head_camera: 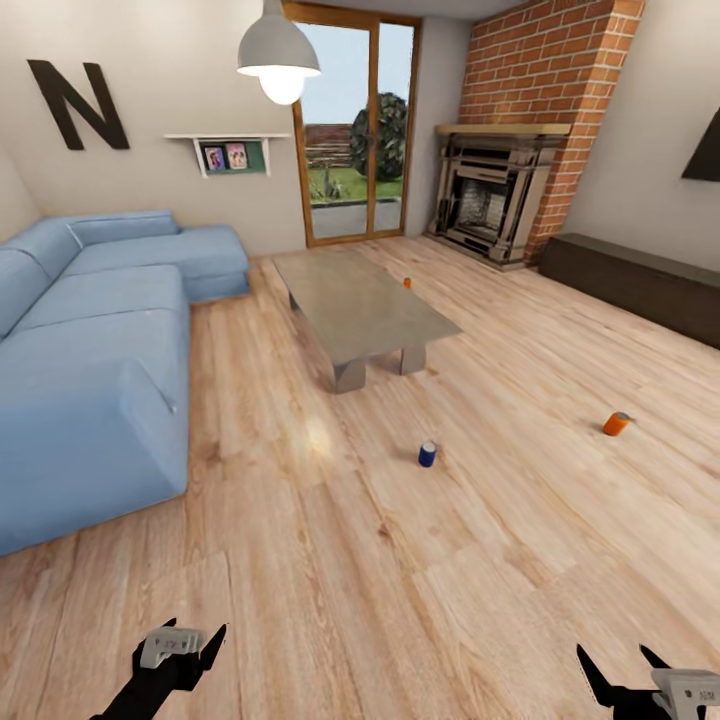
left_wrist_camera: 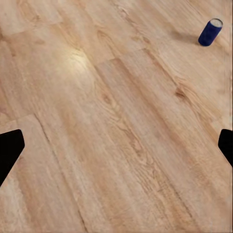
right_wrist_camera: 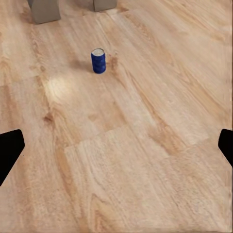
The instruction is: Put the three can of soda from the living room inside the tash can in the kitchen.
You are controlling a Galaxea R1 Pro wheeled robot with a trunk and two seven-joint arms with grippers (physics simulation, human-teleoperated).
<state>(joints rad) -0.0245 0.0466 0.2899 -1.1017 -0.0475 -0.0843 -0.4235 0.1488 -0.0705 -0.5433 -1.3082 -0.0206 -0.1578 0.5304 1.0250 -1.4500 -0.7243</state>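
Both grippers, left (head_camera: 190,640) and right (head_camera: 625,668), hung open, empty; blue can (head_camera: 427,454) upright on open floor (head_camera: 400,580), near low table (head_camera: 360,300).

Letter "N" (head_camera: 78,104) on wall (head_camera: 150,60)

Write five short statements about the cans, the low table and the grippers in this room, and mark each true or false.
1. The blue can stands upright on the wood floor. True.
2. Both orange cans sit on the sofa. False: one orange can lies tilted on the floor to the right, the other orange can is beside the far edge of the low table.
3. The left gripper holds a can. False: it is open and empty.
4. The right gripper is open with nothing between its fingers. True.
5. The blue can lies under the low table. False: it is on open floor, nearer the robot than the table.
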